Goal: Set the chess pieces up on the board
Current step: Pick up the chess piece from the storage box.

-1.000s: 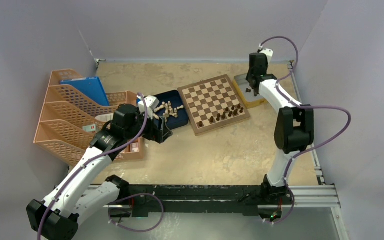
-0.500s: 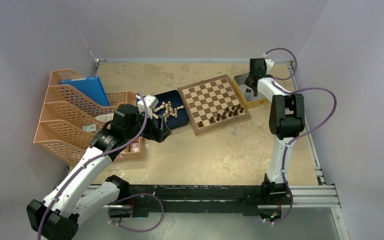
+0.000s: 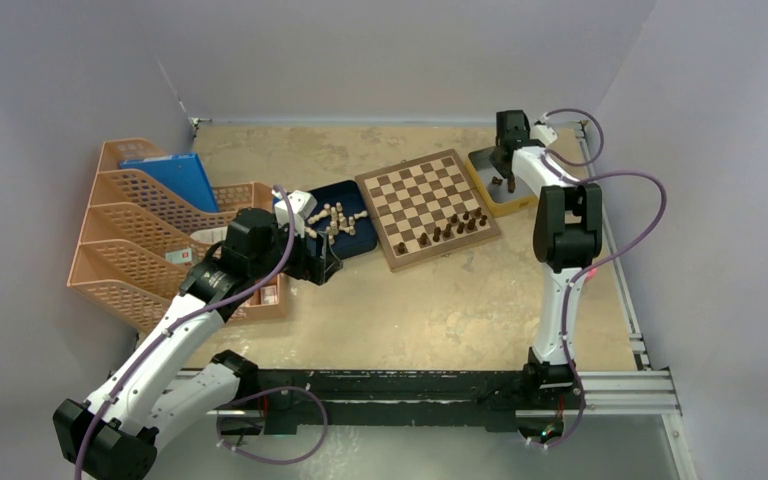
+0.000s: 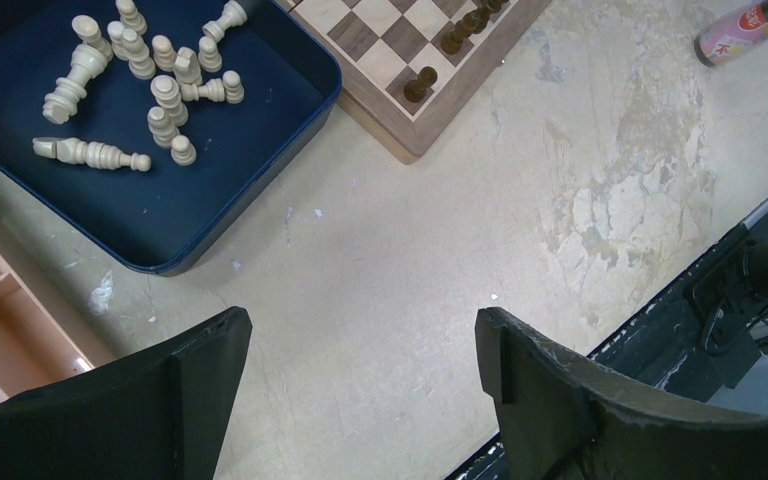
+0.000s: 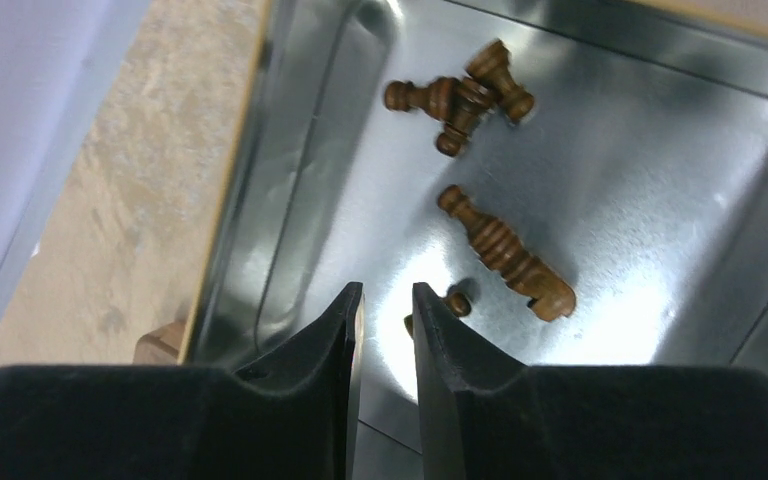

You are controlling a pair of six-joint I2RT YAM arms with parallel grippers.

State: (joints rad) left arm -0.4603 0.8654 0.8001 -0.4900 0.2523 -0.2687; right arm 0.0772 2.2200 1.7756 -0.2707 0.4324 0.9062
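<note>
Worn beige table, chessboard, blue tray, metal tin, orange file racks

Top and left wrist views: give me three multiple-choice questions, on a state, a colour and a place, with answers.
1. The left tool is: A wide open, empty; B shut on a pawn; C shut, empty.
2. The chessmen on the board are: A pale cream; B dark brown; C red.
3. The pale pieces lie: A on the board; B between the left tool's fingers; C in the dark blue tray.
1 A, jaws far apart, only table between; 2 B, only dark ones stand on the checks; 3 C, all are inside the blue tray.
</note>
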